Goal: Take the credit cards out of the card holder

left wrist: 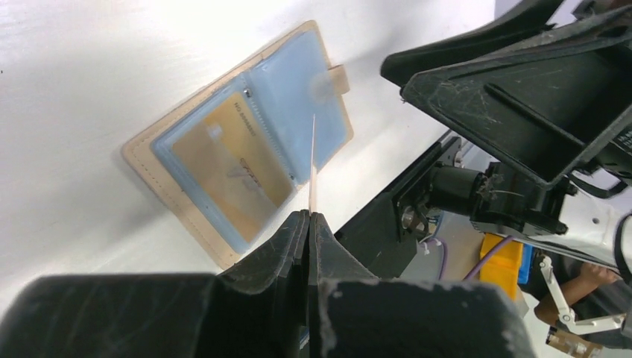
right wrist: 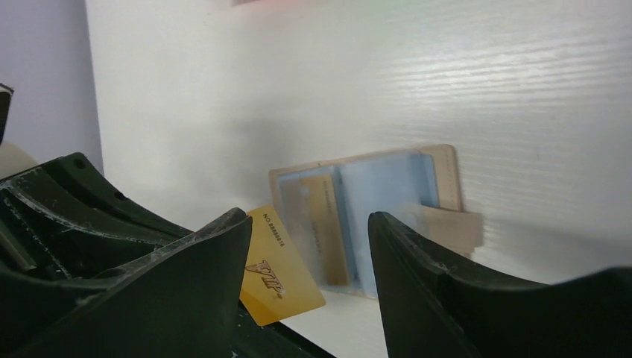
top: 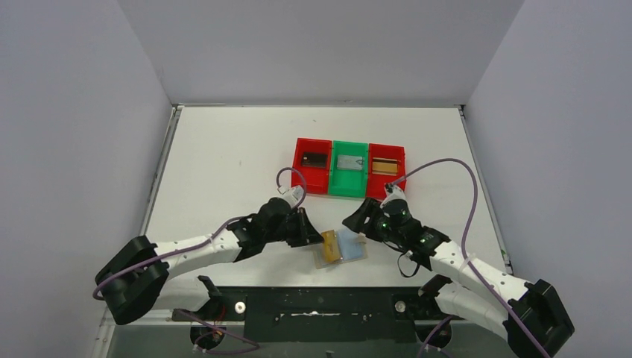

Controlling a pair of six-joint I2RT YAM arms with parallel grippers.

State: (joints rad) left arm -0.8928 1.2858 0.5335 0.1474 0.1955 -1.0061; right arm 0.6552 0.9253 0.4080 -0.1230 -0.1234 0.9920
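The card holder (top: 344,249) lies open on the table near the front edge, pale blue panels up (left wrist: 294,104). One gold credit card (left wrist: 223,164) sits in its left sleeve. My left gripper (left wrist: 309,215) is shut on another gold credit card (left wrist: 313,168), seen edge-on and held upright just above the holder. In the right wrist view this card (right wrist: 283,272) shows "VIP" lettering left of the holder (right wrist: 387,201). My right gripper (right wrist: 307,218) is open, hovering over the holder's right side with nothing between its fingers.
Three joined trays stand behind the holder: red (top: 299,173), green (top: 349,183) and red (top: 402,158), each with a card inside. The arms' base bar (top: 320,306) runs along the near edge, just below the holder.
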